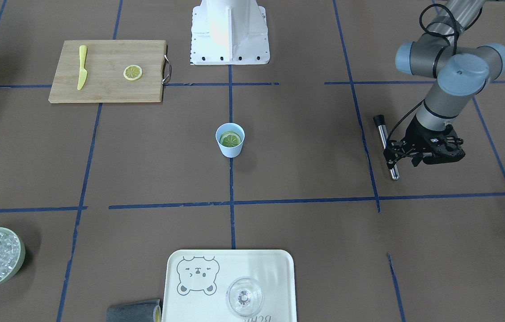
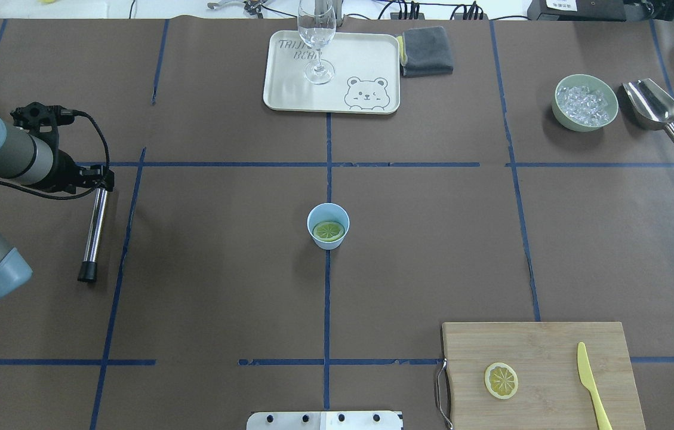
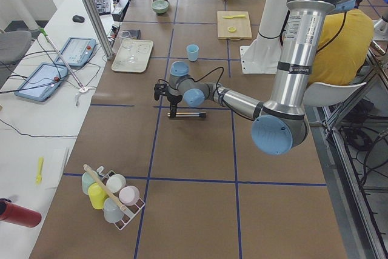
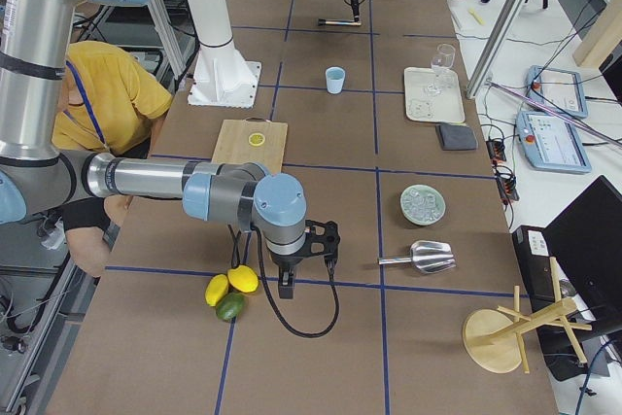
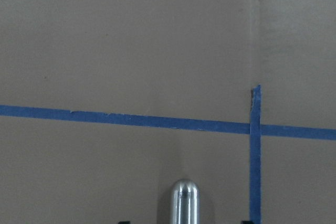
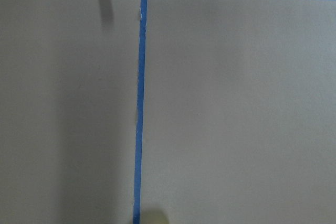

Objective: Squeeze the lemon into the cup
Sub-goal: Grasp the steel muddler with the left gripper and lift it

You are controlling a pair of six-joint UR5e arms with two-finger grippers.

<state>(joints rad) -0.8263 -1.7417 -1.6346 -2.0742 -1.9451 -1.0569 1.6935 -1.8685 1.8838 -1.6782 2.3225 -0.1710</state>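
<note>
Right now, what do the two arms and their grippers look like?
Both arms are silver-grey tubes with light-blue caps at the joints. The left arm carries a looping black cable down to the black, open-framed left gripper. The right arm has the same build, with a black cable hanging in a loop below its black right gripper. No markings can be read on either.

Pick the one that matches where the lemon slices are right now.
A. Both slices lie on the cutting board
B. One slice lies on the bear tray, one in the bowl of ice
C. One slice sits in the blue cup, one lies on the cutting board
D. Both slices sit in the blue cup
C. One lemon slice rests inside the blue cup, and a second slice lies on the cutting board beside the yellow knife.
</note>
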